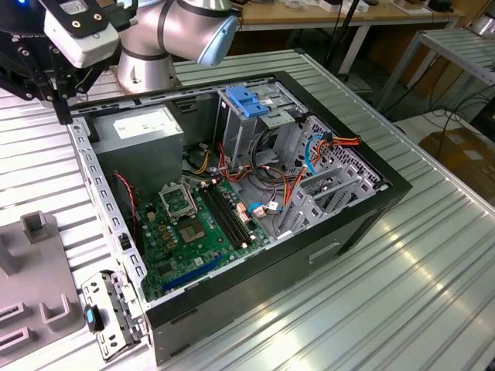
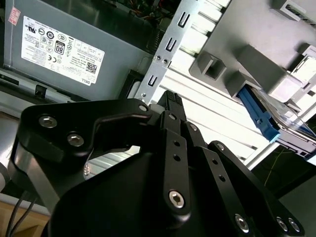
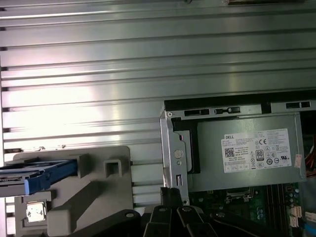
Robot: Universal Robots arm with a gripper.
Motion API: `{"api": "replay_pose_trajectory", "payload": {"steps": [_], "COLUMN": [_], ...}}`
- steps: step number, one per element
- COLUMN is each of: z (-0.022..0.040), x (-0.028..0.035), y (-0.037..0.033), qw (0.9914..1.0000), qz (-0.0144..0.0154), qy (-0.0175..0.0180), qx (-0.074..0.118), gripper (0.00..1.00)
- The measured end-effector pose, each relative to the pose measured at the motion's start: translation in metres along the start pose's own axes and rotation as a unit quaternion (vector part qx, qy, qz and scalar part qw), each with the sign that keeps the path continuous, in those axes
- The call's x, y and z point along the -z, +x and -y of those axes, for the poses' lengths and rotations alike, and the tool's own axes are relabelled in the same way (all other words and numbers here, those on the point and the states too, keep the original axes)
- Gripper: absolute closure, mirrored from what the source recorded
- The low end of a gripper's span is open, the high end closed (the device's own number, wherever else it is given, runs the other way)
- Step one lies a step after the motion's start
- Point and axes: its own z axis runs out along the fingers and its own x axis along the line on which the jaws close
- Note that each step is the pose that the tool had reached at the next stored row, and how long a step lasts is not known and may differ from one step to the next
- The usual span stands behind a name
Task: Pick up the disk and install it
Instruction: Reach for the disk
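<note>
The disk (image 3: 35, 176) lies in a grey moulded holder (image 3: 94, 192) on the ribbed table, outside the computer case. One blue side rail and a strip of silver metal show. In the second wrist view the disk (image 2: 270, 126) pokes out of the same holder (image 2: 256, 59). My gripper (image 1: 60, 110) hangs over the case's rear corner by the power supply, well apart from the disk. Its black fingers meet at one tip in both wrist views, gripper (image 2: 170, 98) and gripper (image 3: 171, 193), shut with nothing between them.
The open computer case (image 1: 363, 224) sits mid-table with its motherboard (image 1: 193, 232) exposed. A grey power-supply box (image 1: 143, 131) fills its rear corner. A grey drive cage with a blue latch (image 1: 247, 100) stands at the back. Red and orange cables (image 1: 325, 147) cross the front bays.
</note>
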Motion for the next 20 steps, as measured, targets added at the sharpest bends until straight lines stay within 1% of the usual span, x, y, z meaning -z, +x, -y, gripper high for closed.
{"api": "replay_pose_trajectory", "payload": {"steps": [4,5,7,9,14,19,20], "z": [-0.0001,-0.0002,-0.0002,-0.0004,-0.0006,-0.0007,-0.0007], "x": [0.0002,0.0002,0.0003,0.0004,0.0006,0.0008,0.0009], "y": [0.0067,0.0095,0.0127,0.0179,0.0275,0.0356,0.0393], "qw": [1.00000,1.00000,1.00000,1.00000,1.00000,1.00000,1.00000], "qz": [0.0000,0.0000,0.0000,0.0000,0.0000,0.0000,-0.0001], "qy": [0.0000,0.0000,0.0000,0.0000,0.0000,0.0000,0.0000], "qx": [0.000,0.000,0.000,0.000,0.000,0.000,0.000], "gripper": [0.89,0.89,0.89,0.89,0.89,0.89,0.89]}}
